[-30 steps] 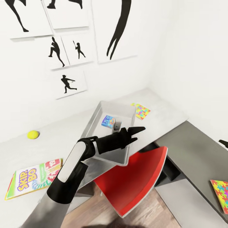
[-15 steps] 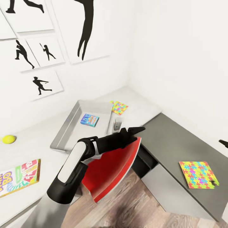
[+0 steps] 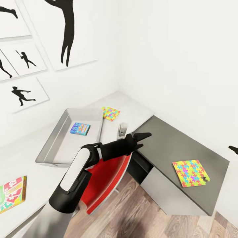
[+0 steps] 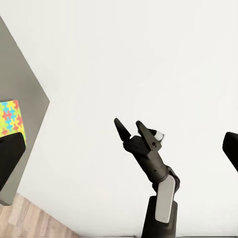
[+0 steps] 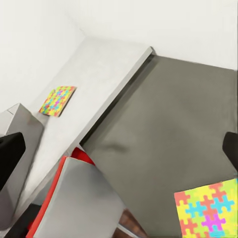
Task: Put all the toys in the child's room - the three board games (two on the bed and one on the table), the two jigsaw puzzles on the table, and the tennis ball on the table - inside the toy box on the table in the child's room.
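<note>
The left arm is held out forward above the red chair [image 3: 105,178], its left gripper [image 3: 140,136] empty with fingers spread apart; of the right gripper [image 3: 233,149] a dark tip is seen at 3 o'clock (state cannot be told). The toy box [image 3: 53,145] sits on the pale table [image 3: 135,112] at 8 to 9 o'clock with the blue board game [image 3: 80,128] inside. One jigsaw puzzle [image 3: 110,113] lies just beyond the box, another puzzle [image 3: 190,173] on the dark section at 4 o'clock, a second board game [image 3: 11,193] at 8 o'clock.

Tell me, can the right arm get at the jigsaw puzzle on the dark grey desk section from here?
Probably yes: the jigsaw puzzle lies flat and alone on the dark grey section, nothing on or around it, close to the robot's right side.
</note>
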Controlling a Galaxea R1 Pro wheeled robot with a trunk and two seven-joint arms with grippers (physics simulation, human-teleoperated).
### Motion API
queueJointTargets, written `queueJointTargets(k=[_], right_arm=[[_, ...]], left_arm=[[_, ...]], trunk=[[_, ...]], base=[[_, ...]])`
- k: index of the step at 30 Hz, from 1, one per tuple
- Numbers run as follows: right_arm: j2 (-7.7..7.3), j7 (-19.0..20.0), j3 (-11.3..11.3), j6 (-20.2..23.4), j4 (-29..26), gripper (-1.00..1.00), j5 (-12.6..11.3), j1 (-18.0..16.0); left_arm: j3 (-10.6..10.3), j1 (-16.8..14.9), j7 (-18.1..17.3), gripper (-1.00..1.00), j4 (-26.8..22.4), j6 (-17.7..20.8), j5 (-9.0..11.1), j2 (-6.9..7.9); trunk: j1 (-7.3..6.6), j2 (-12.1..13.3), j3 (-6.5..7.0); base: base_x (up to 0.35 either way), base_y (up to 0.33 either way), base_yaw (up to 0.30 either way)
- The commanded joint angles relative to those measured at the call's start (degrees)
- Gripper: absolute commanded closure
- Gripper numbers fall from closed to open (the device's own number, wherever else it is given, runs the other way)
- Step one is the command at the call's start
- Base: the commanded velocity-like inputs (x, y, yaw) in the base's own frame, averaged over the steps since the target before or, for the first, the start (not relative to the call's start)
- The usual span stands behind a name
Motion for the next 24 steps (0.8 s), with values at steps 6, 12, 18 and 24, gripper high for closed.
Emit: queueJointTargets(k=[6,12,18,24], right_arm=[[-0.02,0.38,-0.08,0.20,0.00,-1.00,0.29,-0.08],[-0.09,0.38,-0.06,0.20,0.00,-1.00,0.29,-0.08],[-0.15,0.34,-0.04,0.20,0.00,-1.00,0.29,-0.08],[0.00,-0.75,0.79,0.20,0.00,-1.00,0.29,-0.22]], left_arm=[[0.04,-0.03,0.58,-1.00,-0.04,0.09,0.60,-0.02],[0.04,-0.03,0.61,-1.00,-0.02,0.02,0.55,-0.02],[0.04,-0.02,0.69,-1.00,0.10,-0.15,-0.24,-0.02],[0.07,0.05,0.63,-1.00,0.19,-0.46,-2.87,-0.02]], trunk=[[0.03,-0.10,0.26],[0.03,-0.10,0.60],[0.03,-0.10,0.94],[0.03,-0.10,1.28]], base=[[-0.001,-0.001,-0.240],[0.000,0.000,-0.240],[0.000,0.000,-0.240],[0.000,0.000,-0.240]])
